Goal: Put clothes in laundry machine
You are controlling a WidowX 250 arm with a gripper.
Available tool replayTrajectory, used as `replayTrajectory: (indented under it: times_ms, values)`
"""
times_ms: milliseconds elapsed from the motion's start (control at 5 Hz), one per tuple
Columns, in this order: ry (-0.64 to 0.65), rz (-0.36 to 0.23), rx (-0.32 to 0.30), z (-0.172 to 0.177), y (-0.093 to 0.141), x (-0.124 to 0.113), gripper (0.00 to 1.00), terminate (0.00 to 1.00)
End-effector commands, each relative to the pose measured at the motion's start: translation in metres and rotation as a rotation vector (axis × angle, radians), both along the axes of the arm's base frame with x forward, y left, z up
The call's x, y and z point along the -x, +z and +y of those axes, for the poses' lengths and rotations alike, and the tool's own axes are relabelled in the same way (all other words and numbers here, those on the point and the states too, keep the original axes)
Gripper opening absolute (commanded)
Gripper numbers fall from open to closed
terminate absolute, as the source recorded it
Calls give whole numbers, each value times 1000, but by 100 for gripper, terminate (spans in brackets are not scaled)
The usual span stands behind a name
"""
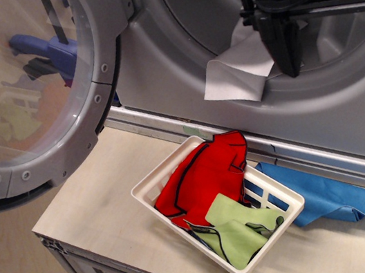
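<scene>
A white lattice basket [147,182] sits on the table in front of the washer. In it lie a red garment with black trim [206,174] and a lime-green garment with black trim [235,231]. The grey laundry machine [156,64] fills the back, with its drum opening [216,4] at upper right. Its round clear-windowed door [101,87] is swung open to the left. My black gripper [336,48] hangs open at the drum's mouth, high above the basket. A pale grey cloth [239,74] drapes over the drum's lower lip, just left of my left finger [284,42].
A blue cloth [333,199] lies flat on the table to the right of the basket, against the washer's base. The light wooden table [96,207] ends at a front-left corner. A black cable shows at the bottom left.
</scene>
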State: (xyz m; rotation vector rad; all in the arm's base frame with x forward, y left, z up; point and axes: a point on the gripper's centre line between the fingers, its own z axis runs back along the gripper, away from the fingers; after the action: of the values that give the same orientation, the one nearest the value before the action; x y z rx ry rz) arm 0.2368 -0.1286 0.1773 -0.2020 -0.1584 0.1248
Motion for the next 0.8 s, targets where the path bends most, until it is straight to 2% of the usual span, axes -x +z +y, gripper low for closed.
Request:
replayTrajectory:
  times_ms: [0,200,400,600]
  values:
    - [0,0,0,0,0,0,100,0]
    - [-83,30,-5,21,-11,3,100,0]
    - [-210,29,-21,49,-20,2,100,0]
    - [-331,33,-6,73,-37,-2,100,0]
